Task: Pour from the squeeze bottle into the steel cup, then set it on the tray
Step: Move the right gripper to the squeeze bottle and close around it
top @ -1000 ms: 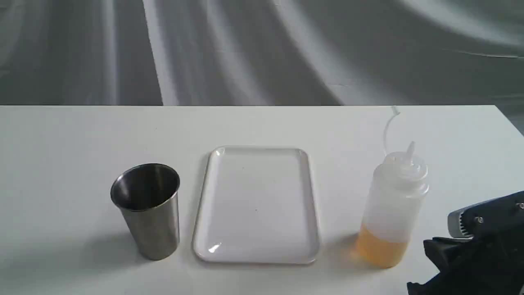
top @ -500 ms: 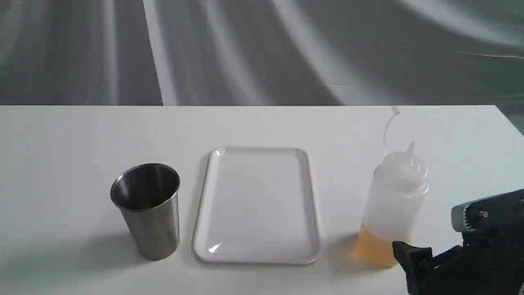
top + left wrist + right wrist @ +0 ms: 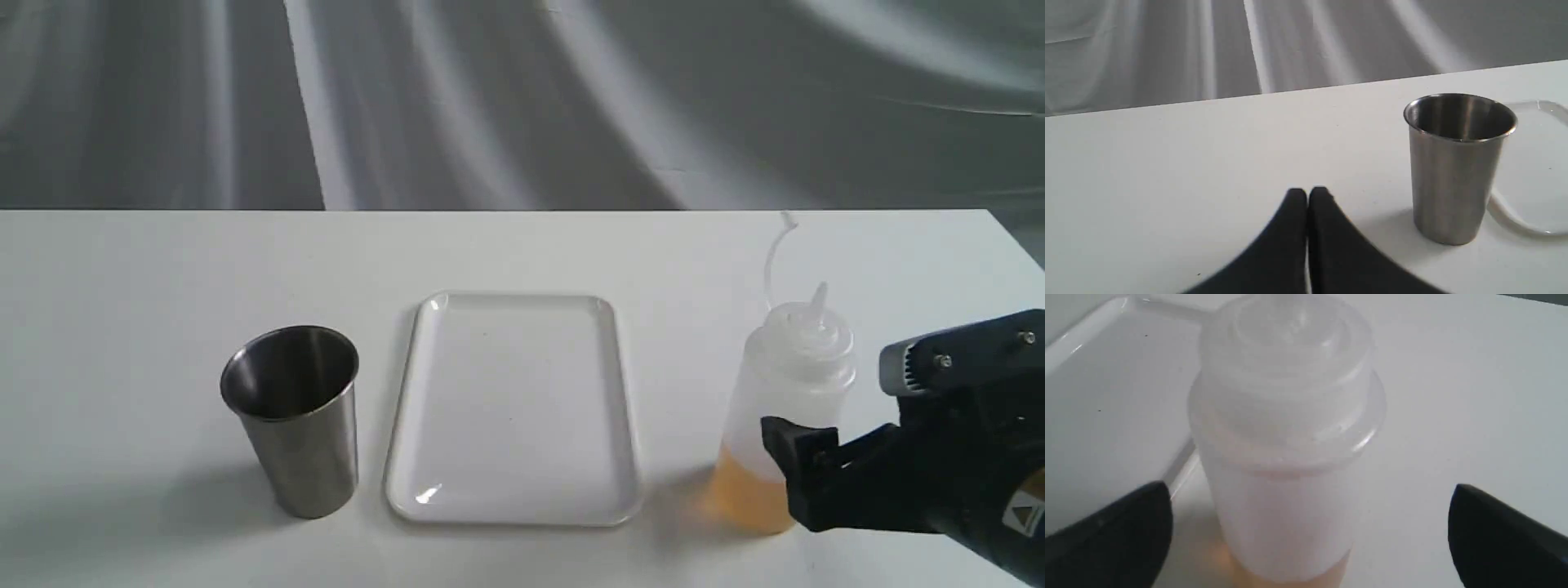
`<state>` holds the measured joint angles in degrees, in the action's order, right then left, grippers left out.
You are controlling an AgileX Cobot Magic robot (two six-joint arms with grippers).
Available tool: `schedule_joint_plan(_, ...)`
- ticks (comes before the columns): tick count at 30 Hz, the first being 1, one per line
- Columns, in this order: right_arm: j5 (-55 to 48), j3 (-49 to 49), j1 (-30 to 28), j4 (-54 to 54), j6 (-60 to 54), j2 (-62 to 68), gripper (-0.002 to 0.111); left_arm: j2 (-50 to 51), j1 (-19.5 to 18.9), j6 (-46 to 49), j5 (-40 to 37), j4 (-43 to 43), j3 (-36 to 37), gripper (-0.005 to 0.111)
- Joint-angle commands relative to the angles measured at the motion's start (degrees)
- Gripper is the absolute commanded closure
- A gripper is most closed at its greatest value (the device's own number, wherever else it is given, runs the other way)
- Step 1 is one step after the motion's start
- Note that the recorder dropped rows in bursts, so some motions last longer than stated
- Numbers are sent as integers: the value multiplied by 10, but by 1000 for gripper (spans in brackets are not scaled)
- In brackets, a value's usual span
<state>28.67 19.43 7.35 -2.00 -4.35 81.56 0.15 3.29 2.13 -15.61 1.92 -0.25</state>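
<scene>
The squeeze bottle (image 3: 785, 384) stands upright at the table's right, amber liquid in its bottom third and its cap strap curling up behind. My right gripper (image 3: 808, 412) is open and level with the bottle's lower body. In the right wrist view the bottle (image 3: 1286, 437) sits between the two black fingertips (image 3: 1126, 522), with gaps on both sides. The steel cup (image 3: 294, 416) stands upright on the left, and the white tray (image 3: 510, 408) lies bare between cup and bottle. In the left wrist view my left gripper (image 3: 1307, 196) is shut and holds nothing, well above the table, short of the cup (image 3: 1457, 167).
The white table's far edge (image 3: 490, 211) meets a grey draped backdrop. The tray's rim (image 3: 1180, 465) lies close beside the bottle's base. A corner of the tray (image 3: 1535, 163) sits right behind the cup in the left wrist view.
My right gripper has risen and moved left from the table's right corner, so its near finger now overlaps the bottle's lower part. Bottle, cup and tray have not moved.
</scene>
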Motion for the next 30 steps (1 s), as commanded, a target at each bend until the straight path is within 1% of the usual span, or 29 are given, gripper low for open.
schedule_joint_plan(1,-3,8,1,12,2,25,18,-1,3,0,4,0,3,107)
schedule_joint_plan(5,9,8,1,12,2,64,18,-1,3,0,4,0,3,107)
schedule_joint_plan(10,62,10,1,16,2,97,18,-1,3,-2,4,0,3,107)
schedule_joint_plan(21,34,110,1,40,13,166,18,-1,3,0,4,0,3,107)
schedule_joint_plan(25,34,128,1,44,35,181,18,-1,3,-2,4,0,3,107)
schedule_joint_plan(30,34,131,1,46,35,188,18,-1,3,-2,4,0,3,107)
